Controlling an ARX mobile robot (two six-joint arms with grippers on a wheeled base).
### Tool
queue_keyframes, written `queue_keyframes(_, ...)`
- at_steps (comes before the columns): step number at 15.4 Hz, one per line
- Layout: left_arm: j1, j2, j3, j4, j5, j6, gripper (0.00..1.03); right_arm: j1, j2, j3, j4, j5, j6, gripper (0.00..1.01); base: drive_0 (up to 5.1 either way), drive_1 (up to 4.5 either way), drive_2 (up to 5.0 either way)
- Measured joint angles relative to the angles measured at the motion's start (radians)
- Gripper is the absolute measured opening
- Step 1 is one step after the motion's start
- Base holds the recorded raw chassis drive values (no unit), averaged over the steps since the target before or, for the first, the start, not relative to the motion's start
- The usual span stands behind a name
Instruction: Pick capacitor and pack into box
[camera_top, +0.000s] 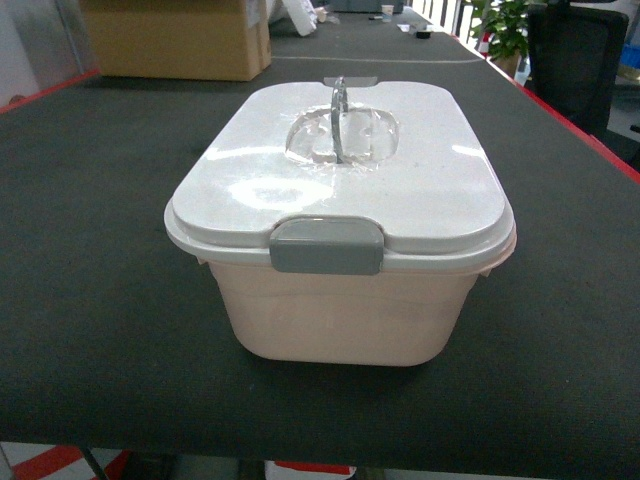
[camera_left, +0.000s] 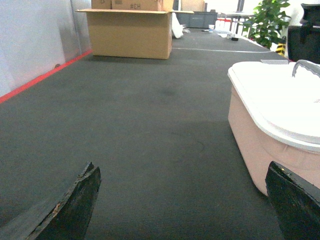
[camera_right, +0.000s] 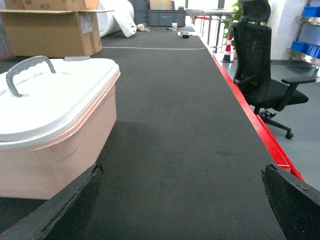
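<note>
The lidded box (camera_top: 340, 240) sits mid-frame on a dark, red-edged tabletop (camera_top: 90, 250), carton (camera_top: 175, 38) upper left, chair (camera_right: 260, 65) upper right, both tools (camera_left: 182, 200) (camera_right: 182, 200) spread wide, empty.

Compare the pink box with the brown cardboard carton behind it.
The box is pale pink plastic with rounded corners; the carton is brown cardboard, square-edged. The box is closed under a white lid; the carton's flaps stand open. Both rest on the dark table.

Carton (camera_left: 132, 32) print, illegible
</note>
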Motion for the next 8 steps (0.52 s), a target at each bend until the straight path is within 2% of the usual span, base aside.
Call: queue_keyframes(8,0.0,0.0,0.0,0.0,0.0,0.0,0.98,0.0,0.0,0.0,0.0,0.0,0.0,0.98,0.0,0.0,0.0)
